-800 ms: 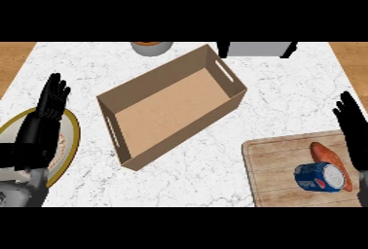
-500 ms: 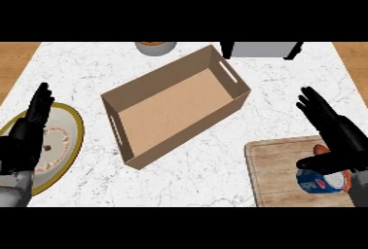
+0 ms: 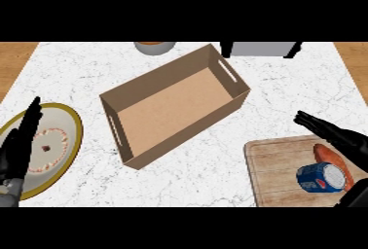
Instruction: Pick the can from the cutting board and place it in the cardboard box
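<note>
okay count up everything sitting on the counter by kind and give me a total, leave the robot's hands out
Cardboard box: 1
Cutting board: 1
Can: 1
Orange thing beside the can, kind unclear: 1
Plate: 1
Bowl-like dish at the far edge: 1
Grey appliance at the far edge: 1
Total: 7

Single head view, steeply downward onto white marble counter, forearms entering at lower edge, cardboard box central, moderately close.

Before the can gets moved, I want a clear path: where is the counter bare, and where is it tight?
Bare marble lies between the cardboard box and the cutting board, and between box and plate. The board is crowded: can, an orange item, and the right hand above.
</note>
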